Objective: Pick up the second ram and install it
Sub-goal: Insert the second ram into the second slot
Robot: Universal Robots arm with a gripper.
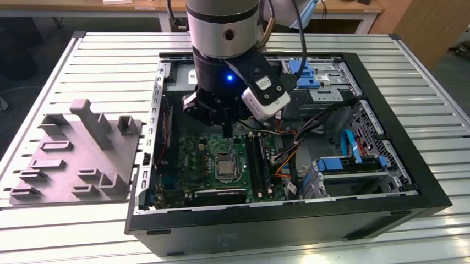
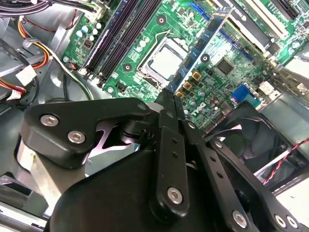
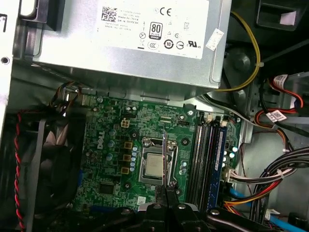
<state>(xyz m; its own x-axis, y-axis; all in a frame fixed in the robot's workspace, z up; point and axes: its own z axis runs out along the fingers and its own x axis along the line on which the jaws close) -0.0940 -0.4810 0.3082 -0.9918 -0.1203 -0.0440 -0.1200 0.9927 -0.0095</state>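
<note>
Exterior view: gripper (image 1: 226,133) hangs above the motherboard (image 1: 197,160) inside the case (image 1: 294,226). In both wrist views its jaws are pressed together.

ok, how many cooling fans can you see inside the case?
1. A black case fan sits beside the motherboard edge, seen in both wrist views. Others may be hidden under the arm or inside the power supply.

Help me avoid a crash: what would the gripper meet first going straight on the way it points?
Probably the CPU socket on the motherboard. The gripper, jaws shut, aims at the socket's edge with nothing between. Depth is unclear, so it might land on bare board just beside it.
</note>
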